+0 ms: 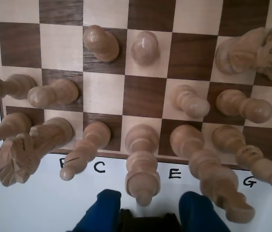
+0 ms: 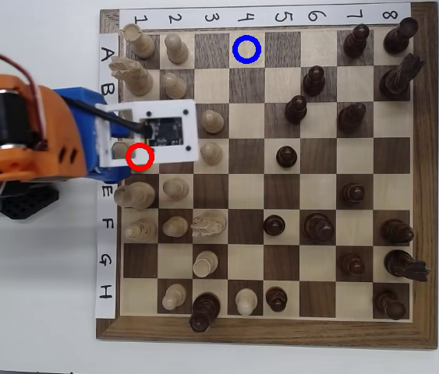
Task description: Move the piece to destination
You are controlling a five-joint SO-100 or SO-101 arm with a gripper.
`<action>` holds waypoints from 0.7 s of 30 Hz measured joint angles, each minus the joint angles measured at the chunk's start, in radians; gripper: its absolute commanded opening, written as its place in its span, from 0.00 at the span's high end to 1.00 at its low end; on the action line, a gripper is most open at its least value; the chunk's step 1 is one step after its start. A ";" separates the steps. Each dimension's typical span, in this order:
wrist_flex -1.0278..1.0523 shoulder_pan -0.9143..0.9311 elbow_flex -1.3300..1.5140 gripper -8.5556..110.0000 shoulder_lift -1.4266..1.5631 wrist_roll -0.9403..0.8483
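The piece is a pale tan chess piece with a knob head. In the wrist view it stands on the board's near edge row, over the letter between C and E. My gripper is open, its blue fingers on either side of the knob and not touching it. In the overhead view my orange and blue arm and its white camera board cover the red-ringed square and hide the piece. The destination is the blue-ringed light square in row A, column 4, with nothing on it. It is partly in the wrist view, at the top left edge.
Tall pale pieces stand close on both sides, left and right. Two pale pawns stand further up the board. A pale knight stands lower down. Dark pieces fill the right half of the chessboard.
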 measured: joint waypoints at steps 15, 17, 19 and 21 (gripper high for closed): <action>-0.006 -0.002 0.054 0.76 -0.049 0.000; -0.002 -0.002 0.058 0.77 -0.051 0.000; -0.002 -0.002 0.058 0.77 -0.051 0.000; -0.002 -0.002 0.058 0.77 -0.051 0.000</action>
